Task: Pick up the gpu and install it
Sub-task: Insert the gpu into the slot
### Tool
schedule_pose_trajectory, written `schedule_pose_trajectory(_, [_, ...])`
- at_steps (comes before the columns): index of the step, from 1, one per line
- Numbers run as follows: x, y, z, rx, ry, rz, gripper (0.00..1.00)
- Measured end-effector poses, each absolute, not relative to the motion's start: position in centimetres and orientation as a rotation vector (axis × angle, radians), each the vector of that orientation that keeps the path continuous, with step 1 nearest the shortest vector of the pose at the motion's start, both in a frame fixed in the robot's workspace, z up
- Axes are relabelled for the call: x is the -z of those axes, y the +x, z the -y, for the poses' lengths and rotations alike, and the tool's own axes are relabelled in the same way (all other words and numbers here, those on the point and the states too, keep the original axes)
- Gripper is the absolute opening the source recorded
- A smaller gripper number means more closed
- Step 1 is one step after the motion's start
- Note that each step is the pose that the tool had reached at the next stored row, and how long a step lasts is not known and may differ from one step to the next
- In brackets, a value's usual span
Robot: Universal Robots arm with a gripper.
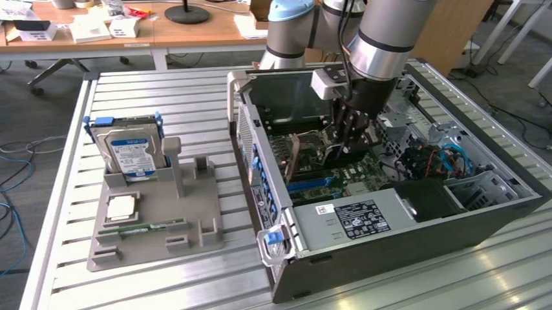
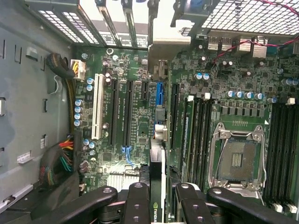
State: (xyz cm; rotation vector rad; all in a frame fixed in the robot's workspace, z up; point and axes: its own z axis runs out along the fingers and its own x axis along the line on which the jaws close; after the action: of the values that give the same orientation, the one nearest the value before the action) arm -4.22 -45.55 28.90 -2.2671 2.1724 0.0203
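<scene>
Where the wrist camera looks past its own black fingers [image 2: 138, 205], the jaws stand clenched on the gpu [image 2: 158, 172], a thin black card seen edge-on between them. Nvidia's green logo and the start of its name show on the card, cut off by the frame's edge. Beyond the grip the card runs to its pale metal bracket [image 2: 164, 46] near the case's vented rear wall. Its lower edge is hidden, so whether it touches any slot on the green motherboard [image 2: 135, 70] cannot be told. A bare processor socket [image 2: 236, 158] lies beside black memory slots.

Seen from outside, the robot arm [image 1: 384, 39] reaches down into the open computer case [image 1: 362, 258], which lies on a slatted metal desk [image 1: 155, 90]. A white label [image 1: 358, 218] on the power supply carries print too small to read. On the exterior view's left, a grey holder [image 1: 198, 213] carries a hard drive [image 1: 129, 152] with an unreadable blue-and-white label, and a green memory stick [image 1: 142, 228]. Wooden desks [image 1: 172, 35] stand farthest back.
</scene>
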Motion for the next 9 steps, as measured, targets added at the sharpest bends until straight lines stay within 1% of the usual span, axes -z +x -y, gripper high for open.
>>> schedule_pose_trajectory(9, [-28.80,-4.90,45.55,-0.020,-2.267,-2.172,0.26])
